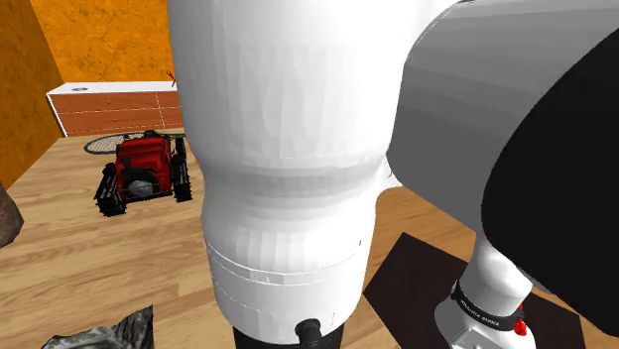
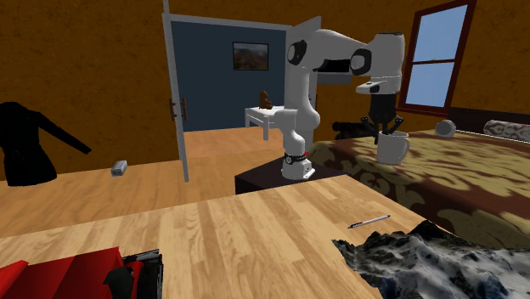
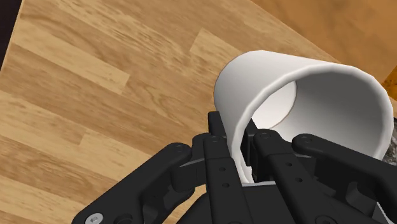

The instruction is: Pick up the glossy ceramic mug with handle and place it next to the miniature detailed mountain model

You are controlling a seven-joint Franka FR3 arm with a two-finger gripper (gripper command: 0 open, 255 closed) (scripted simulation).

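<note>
Your hand (image 3: 247,146) holds the white mug (image 3: 299,83), with one finger inside the rim and one outside, pinching the wall between them. In the second exterior view the mug hangs under the hand, in front of the patterned bed (image 2: 476,183). It is well apart from the grey-white mountain model (image 2: 429,259), which sits on the wooden table (image 2: 255,229) at that view's lower right. A pen (image 2: 368,222) lies near the model. A red toy vehicle (image 1: 144,171) stands elsewhere on the table.
</note>
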